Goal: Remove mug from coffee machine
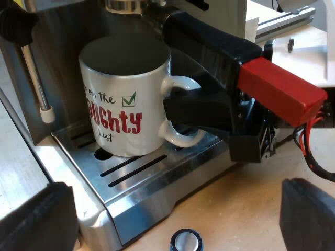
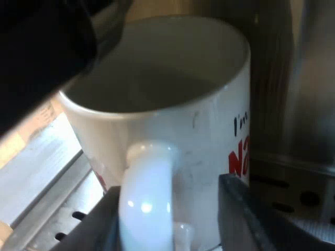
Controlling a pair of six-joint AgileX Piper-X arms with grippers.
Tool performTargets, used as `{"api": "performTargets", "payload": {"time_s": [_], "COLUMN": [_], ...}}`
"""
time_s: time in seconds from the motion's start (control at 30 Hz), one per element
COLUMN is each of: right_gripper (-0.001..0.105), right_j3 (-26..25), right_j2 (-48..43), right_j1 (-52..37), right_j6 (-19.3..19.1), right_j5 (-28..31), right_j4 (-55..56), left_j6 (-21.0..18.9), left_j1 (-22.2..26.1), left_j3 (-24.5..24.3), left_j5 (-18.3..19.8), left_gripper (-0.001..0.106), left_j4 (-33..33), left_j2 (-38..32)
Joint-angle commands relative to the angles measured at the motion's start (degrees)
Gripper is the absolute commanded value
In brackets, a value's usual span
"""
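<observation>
1. Mug (image 1: 123,99): white ceramic with printed lettering. It stands upright on the espresso machine's slotted drip tray (image 1: 136,183), directly beneath the locked metal holder (image 1: 209,42).
2. Handling, as judged: rigid, glazed and probably slippery, and liable to chip if knocked against steel. I cannot tell what it contains, so it should be treated as full and kept level.
3. Best hold: the loop handle (image 2: 149,198), which faces away from the machine body.
4. Right tool (image 2: 168,185): open. Its fingers straddle the loop handle, one close against it and the other with a gap; it is not clamped.
5. Left tool (image 1: 172,219): fingers spread wide, holding nothing, over the surface (image 1: 235,209) near the tray's corner.
6. Clearances:
   - The holder's dark grip with its red end (image 1: 280,89) runs just above the right tool.
   - The group head sits close over the rim, so lift room is slight.
   - A steam wand (image 1: 34,73) hangs beside the mug's far wall.
   - A small round item (image 1: 186,241) lies just off the tray lip.
   - The likeliest exit is low and outward.
</observation>
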Motion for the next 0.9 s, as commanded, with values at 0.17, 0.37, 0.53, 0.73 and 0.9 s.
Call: {"api": "performTargets", "payload": {"time_s": [0.17, 0.37, 0.53, 0.73, 0.9], "right_gripper": [0.007, 0.000, 0.000, 0.000, 0.000], "right_j3": [-0.91, -0.91, -0.91, -0.41, 1.43], "right_j2": [-0.36, -0.36, -0.55, -2.42, -4.35], "right_j1": [-0.31, -0.31, -0.31, -0.21, -0.21], "right_j6": [-3.33, -5.06, -9.36, -9.35, -8.05], "right_j5": [-0.50, -0.50, -0.13, -0.08, 1.24], "right_j4": [0.02, 0.02, 0.15, 3.48, 3.48], "left_j6": [0.33, 0.33, 0.33, 0.33, 0.33], "left_j1": [-0.28, -0.28, -0.28, -0.28, -0.28], "left_j3": [-0.26, -0.26, -0.26, -0.26, -0.26], "left_j5": [0.31, 0.31, 0.31, 0.31, 0.31], "left_gripper": [0.080, 0.080, 0.080, 0.080, 0.080], "left_j4": [-0.93, -0.93, -0.93, -0.93, -1.10], "left_j2": [-0.16, -0.16, -0.16, -0.16, -0.16]}}
